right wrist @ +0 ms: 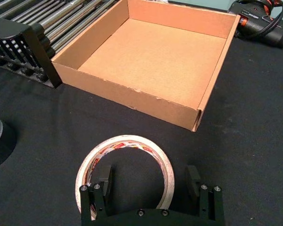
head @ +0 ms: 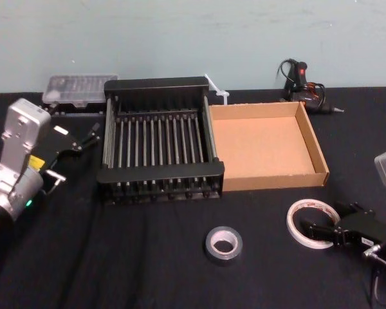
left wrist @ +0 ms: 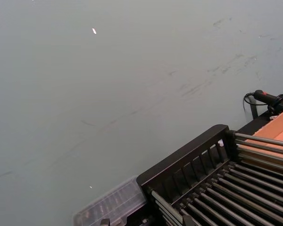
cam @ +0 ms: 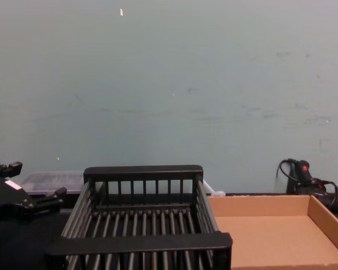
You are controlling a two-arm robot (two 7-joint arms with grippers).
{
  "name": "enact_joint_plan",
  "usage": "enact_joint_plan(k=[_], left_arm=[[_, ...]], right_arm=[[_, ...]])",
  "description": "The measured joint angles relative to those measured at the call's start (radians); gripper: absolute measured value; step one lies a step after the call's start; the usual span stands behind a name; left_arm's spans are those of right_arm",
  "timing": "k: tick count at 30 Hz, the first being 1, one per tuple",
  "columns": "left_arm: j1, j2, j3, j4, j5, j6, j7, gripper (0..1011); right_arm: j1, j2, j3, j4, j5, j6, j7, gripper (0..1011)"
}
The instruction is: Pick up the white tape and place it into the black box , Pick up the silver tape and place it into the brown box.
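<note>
the white tape [right wrist: 127, 140] lies flat on the black bench [head: 148, 257] at the robot's right, in front of the brown box [head: 270, 182] and apart from it. the right end effector [right wrist: 149, 172] is low over the tape with its fingers spread. 1 finger sits inside the ring's hole and the other outside, so they straddle the band on 1 side. whether either pad touches the tape yet i cannot tell.

the silver tape [head: 211, 243] lies flat too, nearer the middle, in front of the black box [head: 161, 170] and well apart from the white ring. both boxes stand side by side, touching or nearly so, with nothing in them, so neither of the 2 placements is done.

the left end effector [head: 90, 136] hangs beside the black box's left wall, fingers apart and holding nothing.

to my eye the white ring is very light and thin walled. a hard squeeze across its full width would probably buckle it, so pinching through the band as lined up here looks the sound choice. the tape's face may be slick, and the ring could swing once lifted. the silver roll looks thicker, stiffer and heavier, and should take a firm grip through its wall or across its outside.
</note>
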Motion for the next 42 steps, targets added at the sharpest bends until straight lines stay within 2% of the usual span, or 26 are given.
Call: enact_joint_plan(k=[30, 35, 42], left_arm=[[0.000, 0.000, 0.000, 0.000, 0.000, 0.000, 0.000, 1002], [0.000, 0.000, 0.000, 0.000, 0.000, 0.000, 0.000, 1001], [0.000, 0.000, 0.000, 0.000, 0.000, 0.000, 0.000, 1001]], right_arm=[[0.001, -0.001, 0.002, 0.004, 0.000, -0.004, 0.000, 997], [0.001, -0.001, 0.002, 0.003, 0.000, -0.004, 0.000, 909], [0.001, -0.001, 0.002, 0.003, 0.000, -0.004, 0.000, 718]])
